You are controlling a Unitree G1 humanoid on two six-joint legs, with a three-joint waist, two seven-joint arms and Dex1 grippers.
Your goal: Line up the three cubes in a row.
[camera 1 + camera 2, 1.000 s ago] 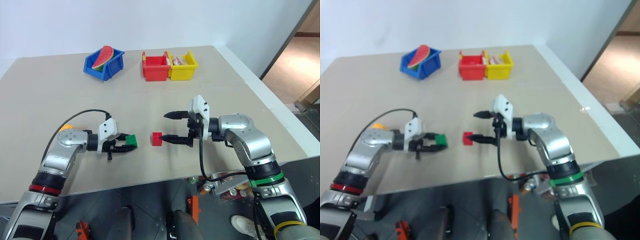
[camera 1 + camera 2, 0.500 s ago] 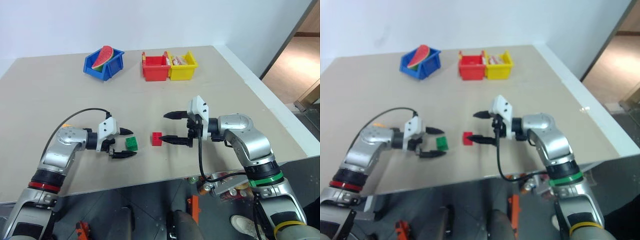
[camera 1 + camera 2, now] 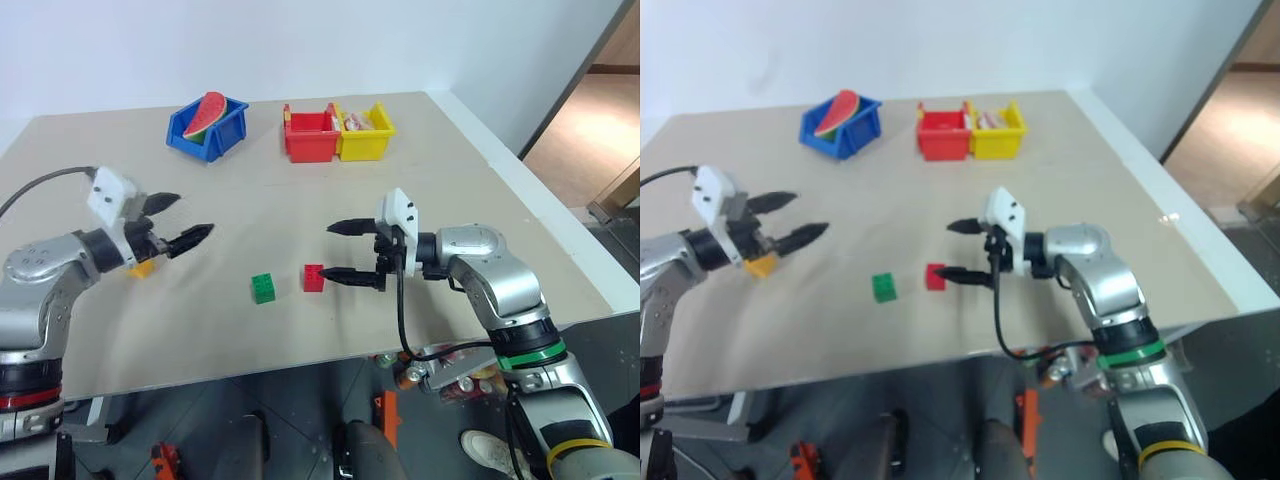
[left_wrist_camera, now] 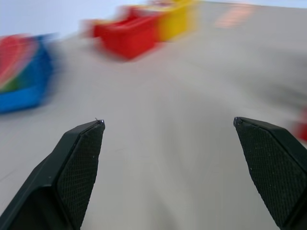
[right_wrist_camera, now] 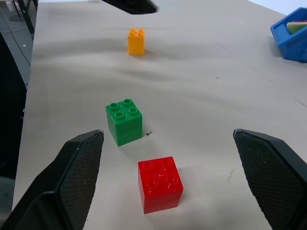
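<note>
Green cube point(image 3: 264, 288) freed beside the red cube point(image 3: 314, 278) mid-frame, my left gripper point(image 3: 186, 220) has swung up-left, fingers apart, over the yellow-orange cube point(image 3: 142, 267); my right gripper point(image 3: 341, 253) waits spread.

Green cube point(image 5: 124, 120) and red cube point(image 5: 160, 184), both studded on top, left of right tool point(image 3: 346, 254) black fingers point(image 5: 79, 168). Yellow-orange cube point(image 5: 135, 41) by left tool point(image 3: 182, 220), black fingers too. Table point(image 3: 440, 170) plain beige. Blue bin point(image 3: 226, 122) with red-green watermelon slice point(image 3: 205, 114); red bin point(image 3: 311, 137), yellow bin point(image 3: 366, 139).
</note>
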